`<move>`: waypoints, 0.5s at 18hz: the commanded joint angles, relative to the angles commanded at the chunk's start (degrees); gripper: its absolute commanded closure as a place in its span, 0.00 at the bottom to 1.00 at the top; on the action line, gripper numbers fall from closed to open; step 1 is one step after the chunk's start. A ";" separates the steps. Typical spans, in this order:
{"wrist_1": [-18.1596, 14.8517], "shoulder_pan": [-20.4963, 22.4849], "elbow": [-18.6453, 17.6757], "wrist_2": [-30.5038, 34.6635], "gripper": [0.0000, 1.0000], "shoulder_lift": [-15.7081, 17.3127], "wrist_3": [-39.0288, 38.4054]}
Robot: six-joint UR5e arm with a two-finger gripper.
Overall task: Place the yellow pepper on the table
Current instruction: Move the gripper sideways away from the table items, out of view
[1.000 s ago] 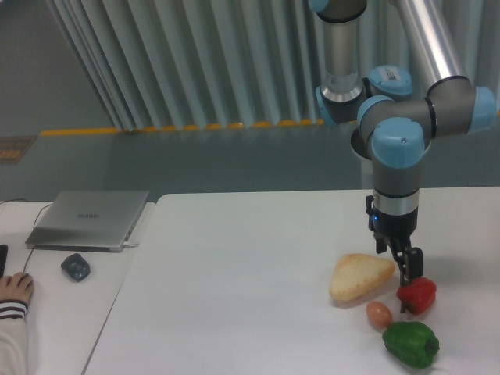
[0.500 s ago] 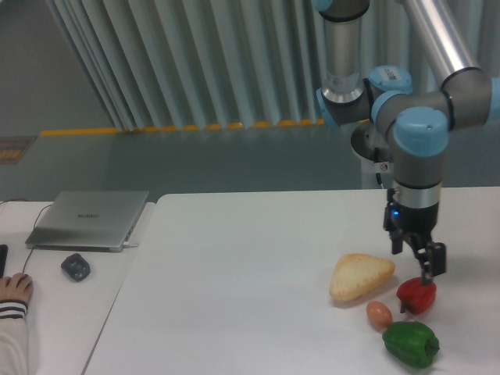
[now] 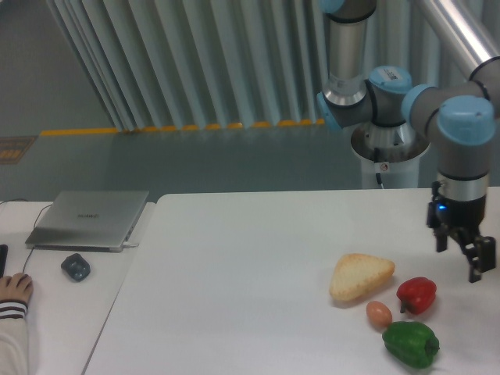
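The yellow pepper does not show in this view; it is out of view. My gripper (image 3: 476, 266) hangs at the right edge of the picture, well above the white table (image 3: 242, 266). It is up and to the right of the red pepper (image 3: 416, 294). The fingers point down, are wide apart and hold nothing.
On the table's right part lie a tan bread piece (image 3: 359, 276), a brown egg (image 3: 379, 314), the red pepper and a green pepper (image 3: 410, 344). On the adjoining desk at the left are a shut laptop (image 3: 88, 219), a mouse (image 3: 76, 266) and a person's hand (image 3: 13, 290).
My gripper has moved to the right and slightly up, from above the red pepper to the picture's right edge. The objects on the table have not moved.
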 joint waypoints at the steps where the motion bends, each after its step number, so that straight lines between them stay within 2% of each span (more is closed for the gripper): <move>1: 0.00 0.53 -0.18 0.44 0.00 0.00 1.59; 5: 0.09 3.25 0.00 4.83 0.00 -0.17 10.63; 9: 0.26 6.94 0.17 4.75 0.00 -0.44 19.51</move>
